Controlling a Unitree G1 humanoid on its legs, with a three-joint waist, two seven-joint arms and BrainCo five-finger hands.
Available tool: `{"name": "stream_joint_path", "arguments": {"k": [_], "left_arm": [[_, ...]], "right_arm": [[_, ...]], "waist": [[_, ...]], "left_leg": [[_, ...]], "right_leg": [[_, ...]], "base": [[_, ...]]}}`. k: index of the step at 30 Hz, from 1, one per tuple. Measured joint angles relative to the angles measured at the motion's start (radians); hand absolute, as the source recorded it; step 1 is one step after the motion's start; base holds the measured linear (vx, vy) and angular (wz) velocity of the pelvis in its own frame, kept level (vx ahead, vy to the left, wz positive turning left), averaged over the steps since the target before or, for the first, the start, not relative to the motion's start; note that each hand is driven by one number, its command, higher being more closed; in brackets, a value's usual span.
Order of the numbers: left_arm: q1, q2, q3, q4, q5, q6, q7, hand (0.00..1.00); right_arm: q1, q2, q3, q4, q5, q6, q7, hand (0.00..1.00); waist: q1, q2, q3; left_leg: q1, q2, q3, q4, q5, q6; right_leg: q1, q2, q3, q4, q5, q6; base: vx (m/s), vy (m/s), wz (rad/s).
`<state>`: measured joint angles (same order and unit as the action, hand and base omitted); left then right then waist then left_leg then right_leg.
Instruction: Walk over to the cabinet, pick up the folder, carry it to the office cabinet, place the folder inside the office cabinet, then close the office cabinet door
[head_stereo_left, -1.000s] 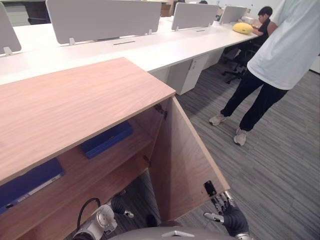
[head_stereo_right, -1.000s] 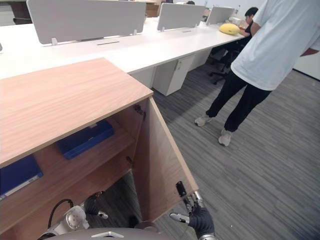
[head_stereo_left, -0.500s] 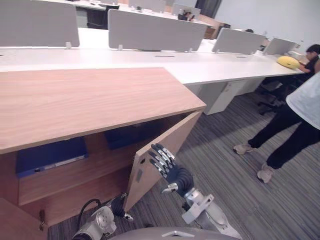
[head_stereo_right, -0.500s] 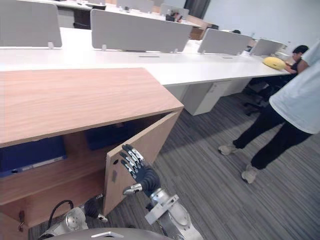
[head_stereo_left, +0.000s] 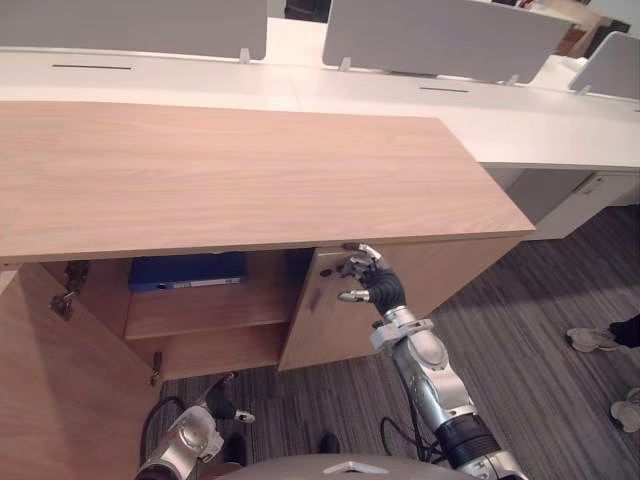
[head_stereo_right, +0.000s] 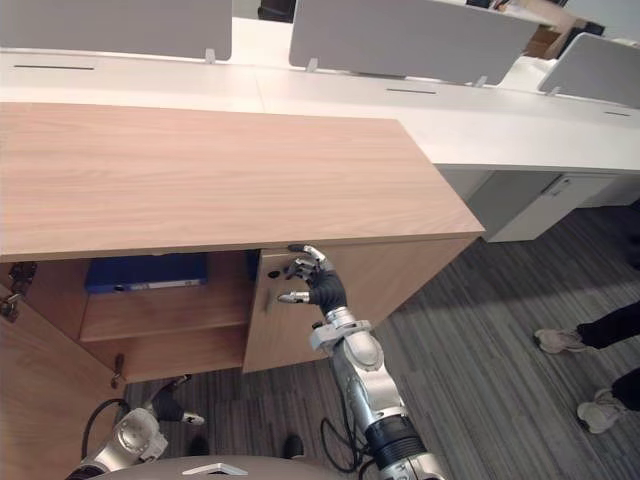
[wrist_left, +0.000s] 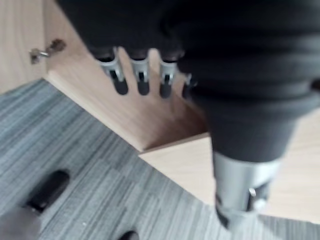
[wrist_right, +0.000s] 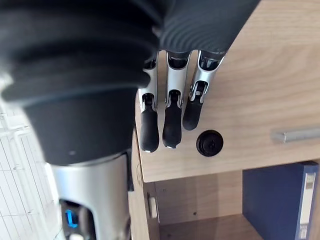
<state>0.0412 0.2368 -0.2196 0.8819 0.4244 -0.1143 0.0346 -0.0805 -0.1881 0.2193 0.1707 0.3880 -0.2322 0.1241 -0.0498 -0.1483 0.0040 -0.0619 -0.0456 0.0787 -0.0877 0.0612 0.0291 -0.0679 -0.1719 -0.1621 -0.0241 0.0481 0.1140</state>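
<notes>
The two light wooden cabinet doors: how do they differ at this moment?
The left wooden door stands wide open; the right wooden door is almost shut. The left door shows its inner face with a metal hinge; the right door shows its outer face with a round black lock. The right hand presses straight fingers on the right door, not the left door. Both are the same light wood.

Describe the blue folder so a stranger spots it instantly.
Find the long light-wood office cabinet in front of the white desks. In its open compartment, the flat blue folder lies on the upper shelf. It is blue amid pale wood.
</notes>
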Motion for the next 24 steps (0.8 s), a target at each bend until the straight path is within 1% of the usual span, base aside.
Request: {"name": "stream_joint_path", "arguments": {"k": [1,2,4,5,6,8,10,14,15,17,19,24], "left_arm": [[0.006,0.002,0.022,0.003,-0.011,0.002,0.007,0.0],[0.007,0.002,0.036,0.004,-0.015,0.004,0.011,0.0],[0.008,-0.007,0.056,0.004,-0.029,0.004,0.022,0.0],[0.008,-0.017,0.071,0.004,-0.03,0.005,0.026,0.0],[0.012,-0.02,0.075,0.004,-0.03,0.005,0.026,0.0],[0.032,-0.031,0.112,0.005,-0.03,0.008,0.027,0.0],[0.044,-0.032,0.135,0.008,-0.031,0.008,0.029,0.0],[0.055,-0.041,0.148,0.015,-0.031,0.011,0.045,0.0],[0.061,-0.049,0.149,0.015,-0.031,0.013,0.046,0.0],[0.066,-0.055,0.149,0.016,-0.031,0.014,0.046,0.0],[0.07,-0.06,0.154,0.015,-0.033,0.016,0.047,0.0],[0.073,-0.063,0.159,0.013,-0.069,0.016,0.048,0.0]], "right_arm": [[-0.008,0.007,-0.01,0.017,-0.016,0.001,-0.005,0.0],[-0.008,0.012,-0.016,0.068,-0.043,0.019,-0.006,0.0],[0.014,0.025,-0.017,0.16,-0.074,0.059,-0.018,0.0],[0.035,0.034,-0.02,0.18,-0.09,0.082,-0.032,0.0],[0.046,0.039,-0.023,0.18,-0.102,0.087,-0.037,0.0],[0.078,0.059,-0.061,0.18,-0.152,0.087,-0.045,0.0],[0.103,0.061,-0.085,0.18,-0.186,0.087,-0.046,0.0],[0.143,0.074,-0.125,0.209,-0.253,0.081,-0.054,0.0],[0.166,0.079,-0.128,0.227,-0.282,0.08,-0.071,0.0],[0.187,0.084,-0.127,0.257,-0.318,0.082,-0.077,0.0],[0.211,0.1,-0.136,0.311,-0.359,0.083,-0.083,0.0],[0.237,0.104,-0.157,0.376,-0.401,0.087,-0.089,0.0]], "waist": [[0.002,-0.003,0.001],[0.006,-0.004,0.002],[0.016,0.002,0.012],[0.022,0.001,0.03],[0.023,0.01,0.037],[0.012,0.039,0.058],[0.014,0.044,0.06],[0.01,0.044,0.06],[0.008,0.045,0.061],[0.006,0.045,0.061],[0.001,0.045,0.061],[-0.009,0.048,0.062]], "left_leg": [[-0.001,-0.003,-0.002,0.0,-0.001,0.002],[-0.004,-0.003,-0.009,0.0,-0.002,0.002],[-0.005,-0.003,-0.023,0.001,0.0,0.004],[0.004,-0.003,-0.03,0.001,0.002,0.008],[0.002,-0.004,-0.032,0.001,0.002,0.008],[0.006,-0.005,-0.04,0.001,0.002,0.008],[0.01,0.0,-0.044,0.001,0.001,0.006],[0.021,0.007,-0.049,0.0,0.001,0.006],[0.029,0.009,-0.049,0.0,0.001,0.005],[0.029,0.011,-0.049,0.0,-0.005,-0.003],[0.031,0.016,-0.05,0.0,-0.005,-0.004],[0.042,0.023,-0.034,0.0,-0.007,-0.005]], "right_leg": [[0.001,0.0,-0.003,-0.001,0.004,0.001],[0.003,0.001,-0.01,-0.004,0.009,0.008],[0.008,0.002,-0.019,-0.009,0.009,0.007],[0.021,0.002,-0.027,-0.014,0.009,0.007],[0.022,0.002,-0.03,-0.016,0.009,0.007],[0.033,0.002,-0.04,-0.022,0.009,0.007],[0.039,0.007,-0.044,-0.023,0.009,0.006],[0.051,0.014,-0.047,-0.023,0.007,0.003],[0.06,0.015,-0.047,-0.023,0.005,0.001],[0.067,0.017,-0.046,-0.021,-0.003,-0.007],[0.066,0.021,-0.046,-0.015,-0.014,-0.009],[0.067,0.027,-0.03,-0.014,-0.018,-0.006]], "base": [[0.08,0.001,0.12],[0.11,-0.013,0.17],[0.12,-0.02,0.22],[0.1,-0.014,0.17],[0.07,-0.013,0.13],[0.05,-0.018,0.11],[0.02,-0.031,0.08],[-0.02,-0.023,0.02],[-0.07,-0.018,0.0],[-0.08,-0.016,0.0],[-0.07,-0.017,-0.01],[-0.04,-0.013,-0.11]]}}
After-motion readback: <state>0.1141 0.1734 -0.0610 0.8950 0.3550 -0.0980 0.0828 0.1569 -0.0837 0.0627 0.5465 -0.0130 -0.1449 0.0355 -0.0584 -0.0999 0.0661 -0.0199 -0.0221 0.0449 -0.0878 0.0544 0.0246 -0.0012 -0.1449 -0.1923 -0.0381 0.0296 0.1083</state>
